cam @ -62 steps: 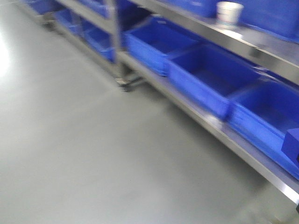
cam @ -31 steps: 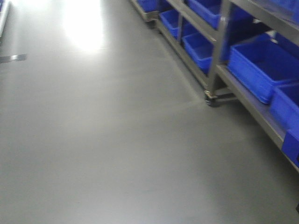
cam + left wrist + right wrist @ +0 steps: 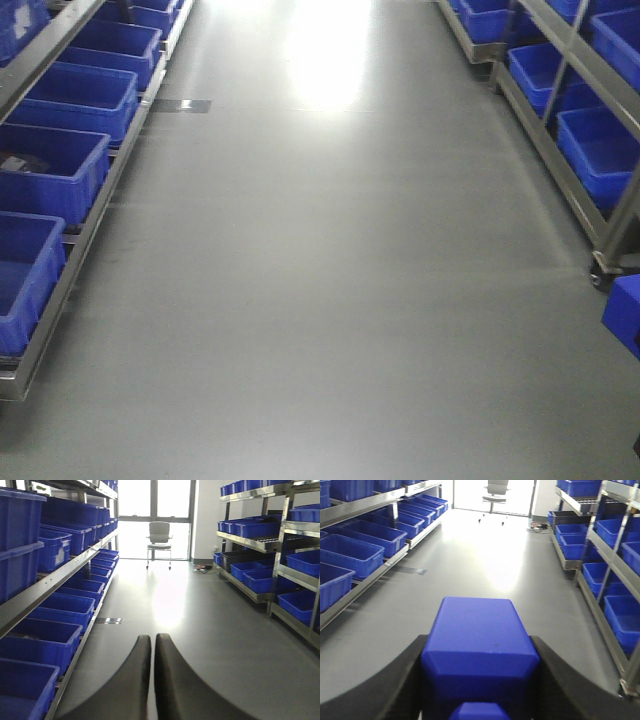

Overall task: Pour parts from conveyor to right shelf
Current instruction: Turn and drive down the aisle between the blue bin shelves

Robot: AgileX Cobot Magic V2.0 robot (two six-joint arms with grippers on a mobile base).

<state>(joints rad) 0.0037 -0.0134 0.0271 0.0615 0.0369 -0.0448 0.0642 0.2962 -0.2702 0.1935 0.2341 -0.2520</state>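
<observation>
The right pincer (image 3: 480,680) was clamped on the blue part (image 3: 479,640), held over the grey floor (image 3: 470,570) of the aisle. The right shelf (image 3: 614,560) stood apart to its side. The left pincer (image 3: 152,675) was pressed together.

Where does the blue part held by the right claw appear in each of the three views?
Front-facing: the blue part is probably the blue corner at the right edge, below the middle.
Left wrist: not in it; only the shut left claw shows.
Right wrist: bottom centre, clamped in the right claw.
Shared landmark: the dark floor strip, in all three.
</observation>
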